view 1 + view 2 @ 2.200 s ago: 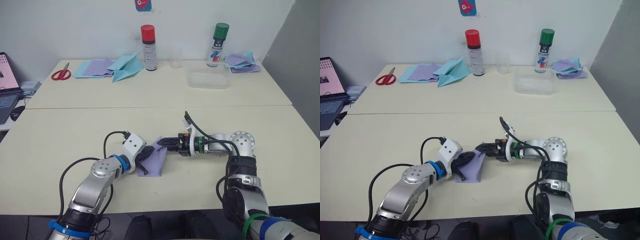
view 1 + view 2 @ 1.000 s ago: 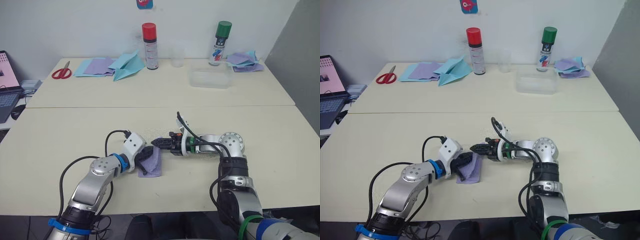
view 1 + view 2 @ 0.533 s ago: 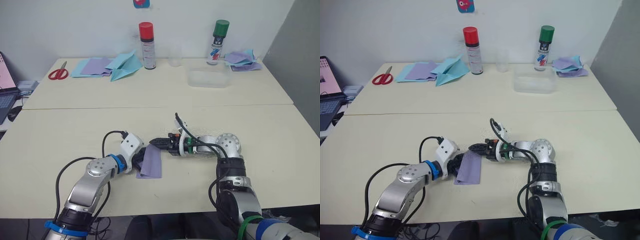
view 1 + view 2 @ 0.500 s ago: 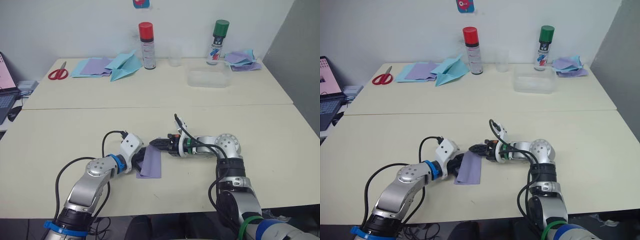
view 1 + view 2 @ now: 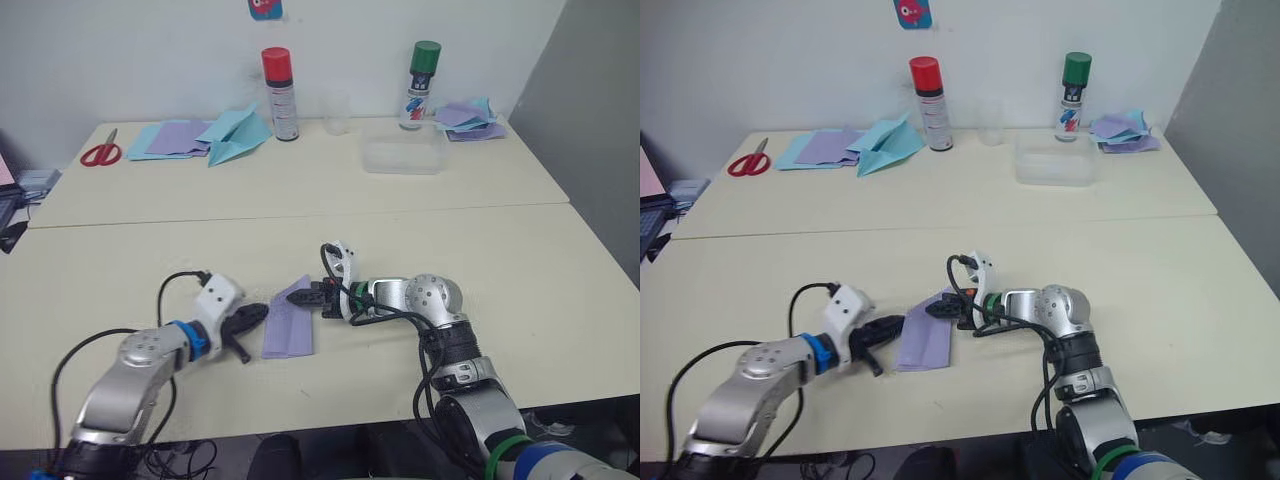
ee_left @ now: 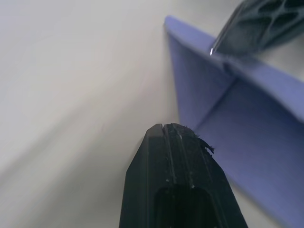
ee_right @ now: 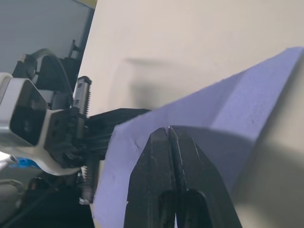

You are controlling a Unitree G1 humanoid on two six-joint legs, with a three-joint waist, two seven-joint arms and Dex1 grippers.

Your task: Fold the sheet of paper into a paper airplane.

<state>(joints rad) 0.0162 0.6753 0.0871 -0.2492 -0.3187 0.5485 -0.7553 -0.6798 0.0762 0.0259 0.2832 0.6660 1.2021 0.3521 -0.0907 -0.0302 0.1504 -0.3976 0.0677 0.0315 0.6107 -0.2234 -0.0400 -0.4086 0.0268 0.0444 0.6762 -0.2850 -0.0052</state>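
Sheet of paper (image 5: 288, 320), far edge under closed right end effector (image 5: 309, 296).

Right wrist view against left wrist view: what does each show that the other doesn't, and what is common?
Right wrist view: the left gripper seen from outside, with its white wrist housing. Left wrist view: the raised fold in the sheet of paper, with the right gripper at its edge. Shared: the lavender sheet, the table, and each arm's own fingers pressed shut.
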